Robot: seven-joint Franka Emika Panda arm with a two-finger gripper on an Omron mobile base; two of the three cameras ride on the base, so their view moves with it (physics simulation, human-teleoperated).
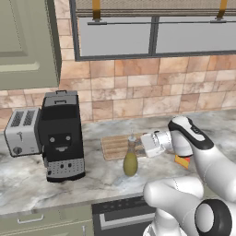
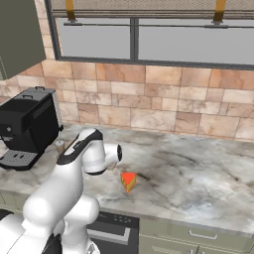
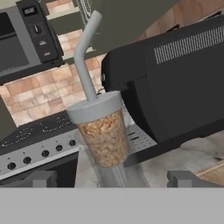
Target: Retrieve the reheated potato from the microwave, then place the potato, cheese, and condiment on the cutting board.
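while the marbled grey counter (image 1: 27, 184) runs under a wall of tan stone tiles and a wide window, the pincer (image 1: 144, 144) hangs level above it with its two dark fingertips (image 3: 43, 178) standing wide apart and nothing held between them. it points sideways along the counter toward the black coffee machine (image 1: 62, 138), with a silver toaster (image 1: 22, 131) just beyond that. pale green cabinet fronts hang overhead and line the counter's edge below.

the condiment (image 1: 130, 159) stands upright just ahead of and below the pincer, its long axis vertical, slim clear neck and pale cap up, olive-yellow belly down on the counter at the near edge of the cutting board (image 1: 115, 146). in the hand view the neck rises close in front of the fingertips, tilted by the camera's roll, and it sits between them without touching either.

the cutting board lies flat under the pincer, its slat grooves running along the counter from the coffee machine's side toward the arm.

the cheese (image 2: 128, 181) lies on the counter behind the pincer, past the wrist, its orange wedge with the reddish edge well apart from the board.

the microwave (image 3: 26, 37) shows far ahead of the pincer in the hand view, beyond the coffee machine, door shut, dial and buttons on its control strip.
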